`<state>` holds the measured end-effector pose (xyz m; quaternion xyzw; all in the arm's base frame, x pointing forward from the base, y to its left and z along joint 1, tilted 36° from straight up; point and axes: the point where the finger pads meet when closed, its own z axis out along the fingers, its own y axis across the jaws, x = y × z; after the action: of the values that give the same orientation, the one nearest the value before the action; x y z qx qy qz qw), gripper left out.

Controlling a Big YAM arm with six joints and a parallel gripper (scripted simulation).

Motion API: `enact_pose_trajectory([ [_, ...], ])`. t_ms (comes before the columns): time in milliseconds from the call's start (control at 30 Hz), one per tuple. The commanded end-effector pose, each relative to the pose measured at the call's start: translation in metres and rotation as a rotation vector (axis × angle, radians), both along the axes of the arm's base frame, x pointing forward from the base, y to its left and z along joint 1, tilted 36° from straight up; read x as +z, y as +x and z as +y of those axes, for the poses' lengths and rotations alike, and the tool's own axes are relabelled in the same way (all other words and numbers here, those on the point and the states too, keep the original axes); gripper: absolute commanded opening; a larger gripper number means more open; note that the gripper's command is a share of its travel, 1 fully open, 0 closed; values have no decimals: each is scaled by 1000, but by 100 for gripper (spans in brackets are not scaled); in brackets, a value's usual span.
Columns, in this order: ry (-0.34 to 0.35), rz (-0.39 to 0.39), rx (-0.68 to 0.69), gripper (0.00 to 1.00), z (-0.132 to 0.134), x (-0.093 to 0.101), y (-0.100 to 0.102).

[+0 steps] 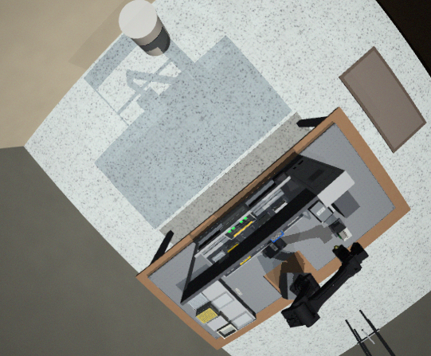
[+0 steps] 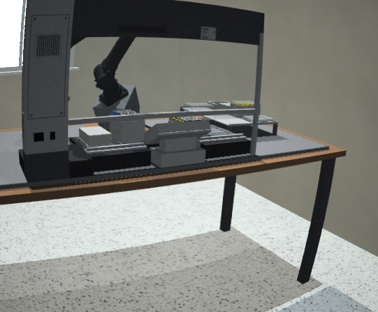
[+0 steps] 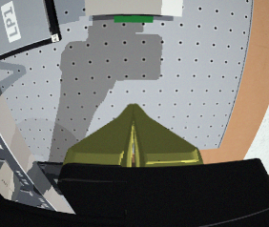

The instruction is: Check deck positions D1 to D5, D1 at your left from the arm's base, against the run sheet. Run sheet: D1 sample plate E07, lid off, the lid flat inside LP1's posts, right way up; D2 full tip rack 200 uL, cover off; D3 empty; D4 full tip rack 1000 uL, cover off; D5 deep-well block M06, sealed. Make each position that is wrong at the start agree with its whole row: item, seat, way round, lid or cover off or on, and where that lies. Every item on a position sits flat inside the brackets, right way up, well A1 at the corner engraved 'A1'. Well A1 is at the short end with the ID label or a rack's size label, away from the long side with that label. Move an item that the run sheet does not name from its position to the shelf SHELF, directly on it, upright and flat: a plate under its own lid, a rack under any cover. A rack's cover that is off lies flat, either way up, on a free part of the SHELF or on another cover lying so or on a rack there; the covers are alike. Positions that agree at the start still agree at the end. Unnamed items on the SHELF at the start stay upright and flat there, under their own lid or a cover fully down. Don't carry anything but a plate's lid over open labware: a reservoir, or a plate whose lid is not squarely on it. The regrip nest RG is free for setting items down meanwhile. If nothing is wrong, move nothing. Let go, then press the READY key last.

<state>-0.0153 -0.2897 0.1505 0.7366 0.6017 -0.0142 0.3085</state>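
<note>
My gripper (image 1: 337,248) (image 3: 133,111) is shut and empty, its olive fingertips touching, above the perforated board near the bench edge. A pale box (image 3: 124,7) with a green strip lies ahead of the fingers in the wrist view; any READY lettering is not visible. LP1 (image 1: 319,211) (image 3: 23,29) is at the upper left in the wrist view; I cannot tell whether a clear lid lies in it. A blue-edged tip rack (image 1: 277,236) (image 2: 126,112) and a yellow-edged rack (image 2: 190,119) stand uncovered on the deck. A pale block (image 2: 95,136) sits further left in the exterior view. Plate IDs are unreadable.
The dark gantry beam (image 1: 217,270) (image 2: 169,17) spans the deck and hides part of it. The raised shelf (image 2: 274,128) at the far side bears several items, including a yellow rack (image 1: 206,314) (image 2: 243,104) and a dark-rimmed item (image 1: 227,330).
</note>
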Motion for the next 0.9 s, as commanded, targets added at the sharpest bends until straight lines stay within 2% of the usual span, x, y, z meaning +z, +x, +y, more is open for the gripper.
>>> enact_pose_trajectory([
  [0, 1, -5, -2, 0, -4, -5, 4],
  [300, 2, -5, -2, 0, -11, -17, 10],
  [367, 2, -5, -2, 0, -11, -17, 10],
  [400, -25, 2, -2, 0, -12, -11, 10],
  [467, 2, -5, -2, 0, -13, -21, 11],
  [867, 2, -6, -2, 0, -22, -38, 19],
])
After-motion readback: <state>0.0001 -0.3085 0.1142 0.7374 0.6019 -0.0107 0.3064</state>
